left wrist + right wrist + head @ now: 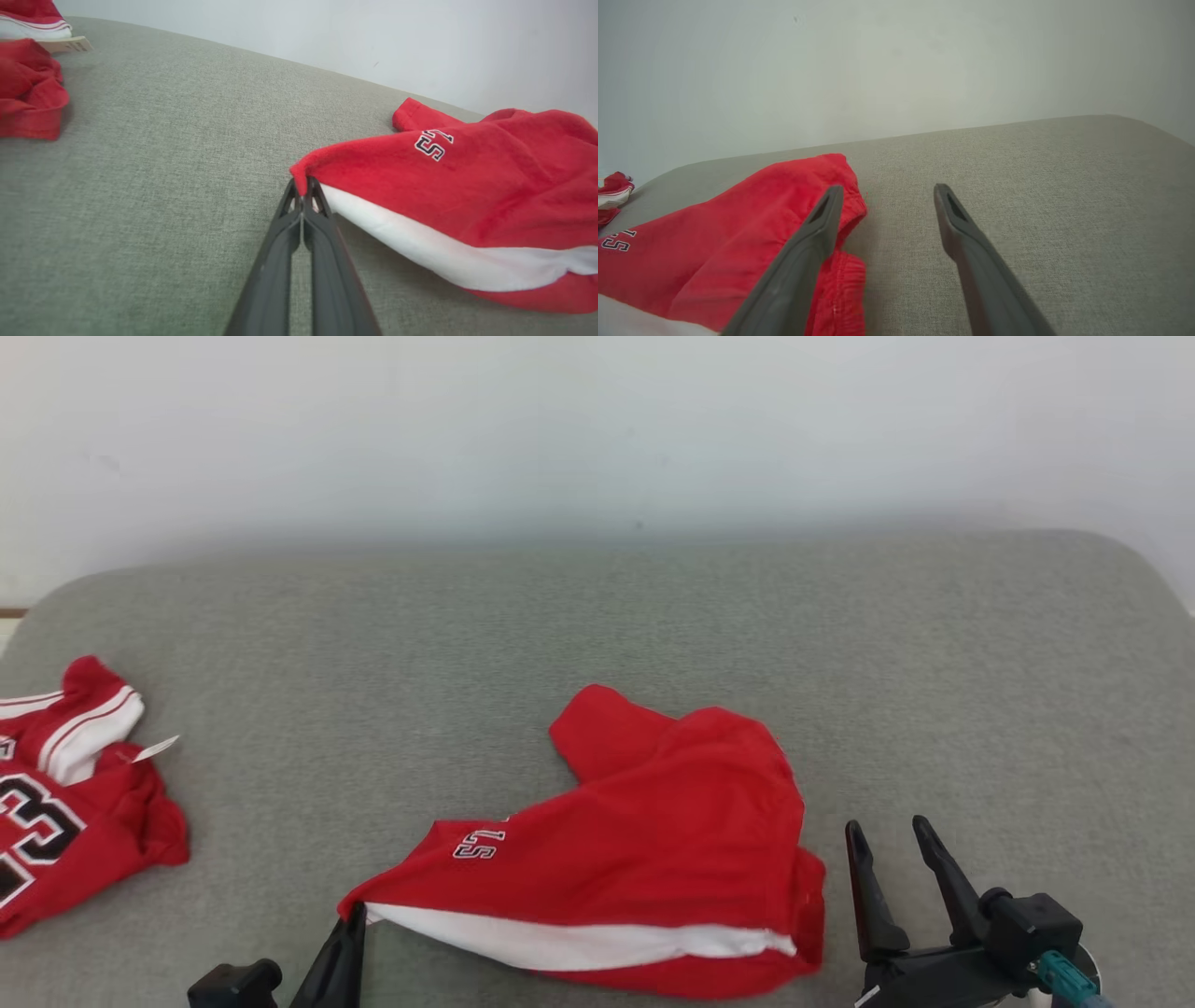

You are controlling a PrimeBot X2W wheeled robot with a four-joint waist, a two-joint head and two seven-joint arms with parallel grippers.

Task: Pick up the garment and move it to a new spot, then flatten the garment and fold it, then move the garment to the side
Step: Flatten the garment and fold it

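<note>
Left fingers (276, 252) pinch red garment (653, 840) corner; right fingers (868, 896) spread.

You have red shorts (653, 840) with a white side band and black, white-outlined letters. The jersey (121, 821) is red too, with black, white-outlined numerals and a white sleeve striped in red. The bench (597, 635) is a flecked grey weave, the wall (597, 420) pale grey-white, and the fingers (971, 247) dark grey.
</note>
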